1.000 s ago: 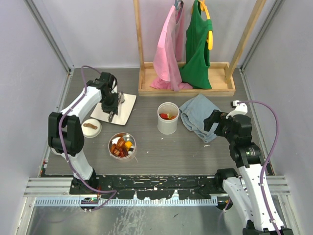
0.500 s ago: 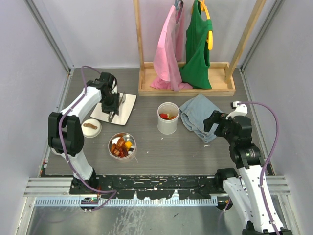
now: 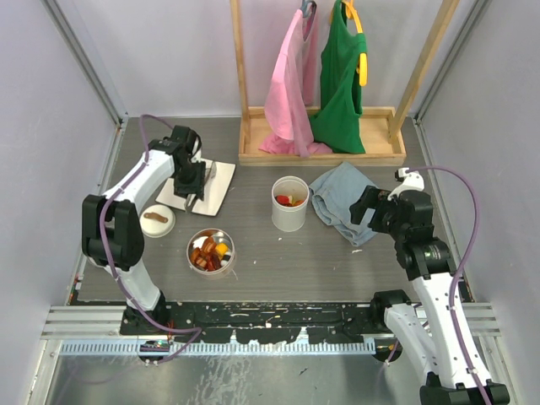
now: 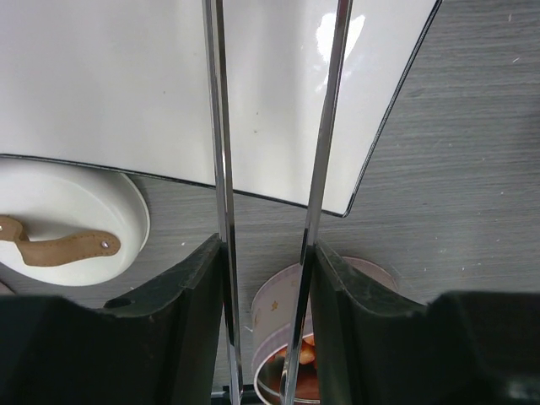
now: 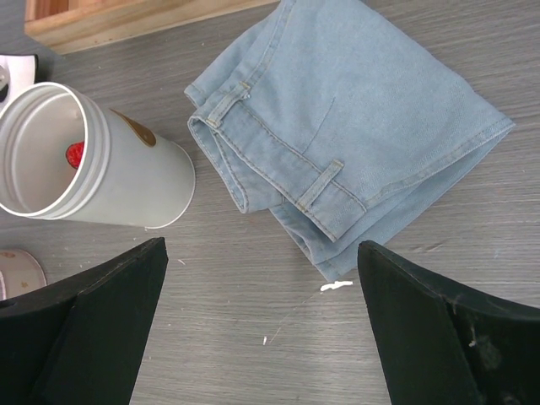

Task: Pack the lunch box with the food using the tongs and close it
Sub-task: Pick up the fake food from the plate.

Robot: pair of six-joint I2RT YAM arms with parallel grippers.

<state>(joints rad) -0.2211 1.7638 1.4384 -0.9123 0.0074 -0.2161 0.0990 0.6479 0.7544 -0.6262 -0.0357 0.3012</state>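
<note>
Over the white square plate (image 3: pixel 198 187) my left gripper (image 3: pixel 193 199) is shut on the tongs (image 4: pixel 218 126). Both thin metal arms lie against the inner faces of its fingers (image 4: pixel 190 287) and run out across the plate (image 4: pixel 101 84). Below them stands a low round tin (image 3: pixel 211 251) of orange, red and dark brown food (image 3: pixel 207 251). A brown strap handle (image 4: pixel 63 249) lies across a small white round lid. The lunch box (image 3: pixel 289 203), a tall white round container, stands open with red and orange pieces inside. My right gripper (image 5: pixel 261 253) hangs open and empty over bare table.
Folded light-blue jeans (image 3: pixel 342 198) lie right of the lunch box, just beyond my right gripper. A wooden rack (image 3: pixel 321 148) with a pink and a green garment stands at the back. Grey walls close in both sides.
The left gripper's jaws have widened a little, letting the tong arms spread apart. The right arm has shifted slightly up and to the left.
</note>
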